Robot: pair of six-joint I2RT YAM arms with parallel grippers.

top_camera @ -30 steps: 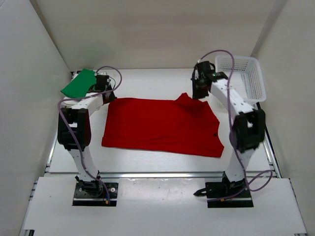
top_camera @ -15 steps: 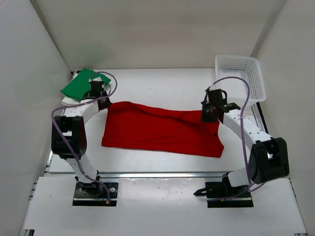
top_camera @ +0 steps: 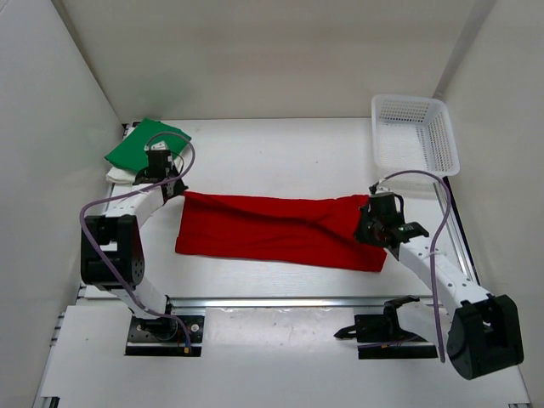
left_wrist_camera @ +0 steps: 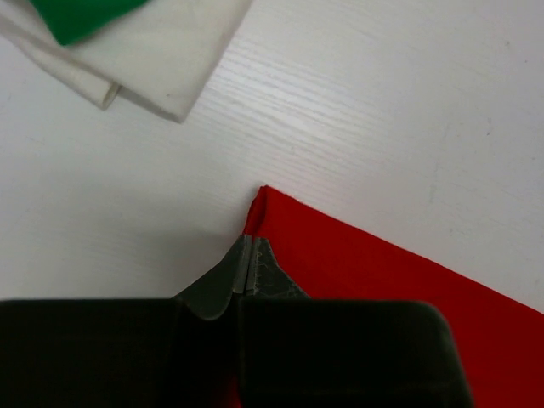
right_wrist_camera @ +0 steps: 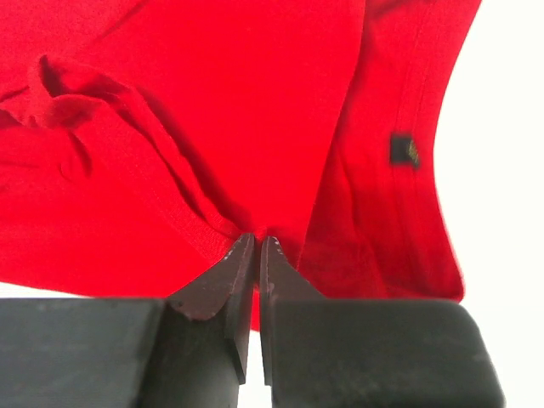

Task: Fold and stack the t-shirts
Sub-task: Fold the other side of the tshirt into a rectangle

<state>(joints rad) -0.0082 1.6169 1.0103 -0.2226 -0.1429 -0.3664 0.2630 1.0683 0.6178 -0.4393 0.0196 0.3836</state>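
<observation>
White t-shirt [top_camera: 118,174] mostly under green t-shirt [top_camera: 140,144]

White links [top_camera: 429,259], black joints [top_camera: 484,336], purple cables [top_camera: 416,173], black base plates [top_camera: 161,333], dark claw fingers [right_wrist_camera: 217,289].

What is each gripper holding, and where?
Both are shut on the red t-shirt: the left gripper at its far-left corner, the right gripper on a bunched fold at its right end.

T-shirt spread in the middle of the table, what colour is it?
Plain red t-shirt, clearest in the top external view.
</observation>
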